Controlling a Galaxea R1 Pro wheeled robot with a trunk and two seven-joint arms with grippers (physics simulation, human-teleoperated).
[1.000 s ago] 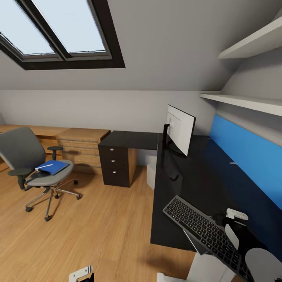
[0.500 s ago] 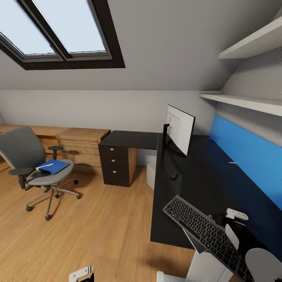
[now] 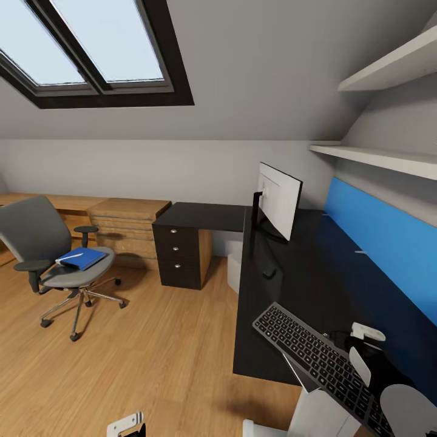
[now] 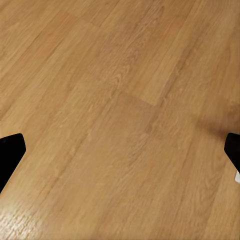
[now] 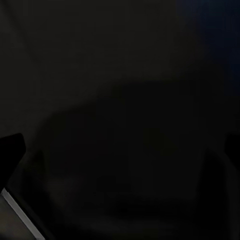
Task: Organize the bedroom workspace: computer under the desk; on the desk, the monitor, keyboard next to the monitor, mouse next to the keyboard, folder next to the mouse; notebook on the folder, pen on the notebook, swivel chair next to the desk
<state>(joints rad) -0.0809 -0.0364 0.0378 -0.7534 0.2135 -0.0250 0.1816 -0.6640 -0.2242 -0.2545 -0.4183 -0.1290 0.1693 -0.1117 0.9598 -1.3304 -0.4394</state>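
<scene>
The monitor stands on the black desk, with the small dark mouse in front of it. The keyboard lies askew at the desk's near end, partly past the edge. My right arm hangs over its near end; the right gripper is open above the dark desk top, a keyboard edge beside one finger. The blue folder lies on the swivel chair, far left. My left gripper is open over bare floor. A pale box, possibly the computer, sits under the desk. Notebook and pen are out of view.
A black drawer unit closes the desk's short wing, with a low light-wood shelf unit beside it along the wall. White wall shelves hang over the blue back panel. Wood floor lies open between chair and desk.
</scene>
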